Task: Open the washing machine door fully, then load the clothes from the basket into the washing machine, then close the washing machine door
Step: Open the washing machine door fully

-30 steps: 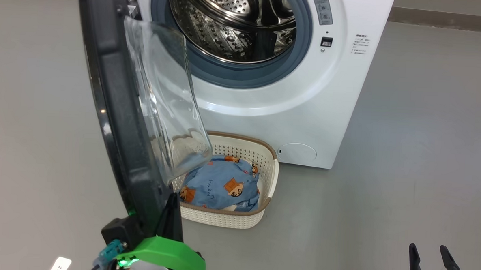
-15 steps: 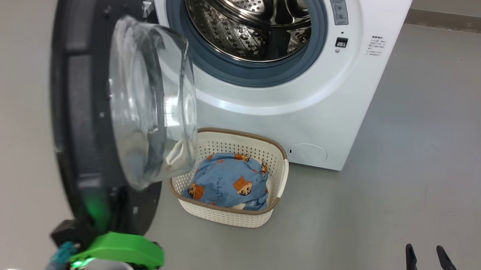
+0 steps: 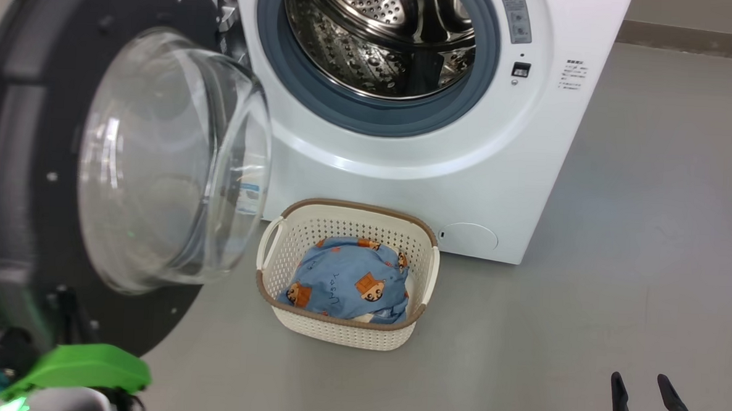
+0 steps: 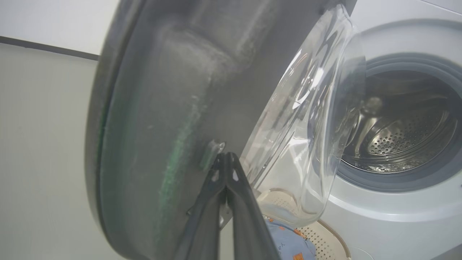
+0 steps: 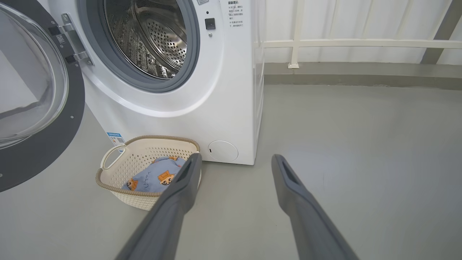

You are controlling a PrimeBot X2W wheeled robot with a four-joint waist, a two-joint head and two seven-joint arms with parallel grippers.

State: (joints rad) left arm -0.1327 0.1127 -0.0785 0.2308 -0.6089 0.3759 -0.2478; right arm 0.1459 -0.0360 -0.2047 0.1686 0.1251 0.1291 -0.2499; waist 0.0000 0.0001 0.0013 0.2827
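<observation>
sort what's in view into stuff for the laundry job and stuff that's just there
For the job:
washing machine
door, swung open
basket
clothes, in the basket
left gripper, fingers shut, at the door's inner face
right gripper, fingers apart, holding nothing

Just there:
floor
white railing by the wall

The front-loading washing machine (image 3: 404,188) is finished white, its round glass-windowed door (image 3: 15,171) dark grey; the perforated plastic basket (image 3: 342,334) is coloured cream, rimmed brown; the bundled clothes (image 3: 344,282) are printed blue with orange figures
</observation>
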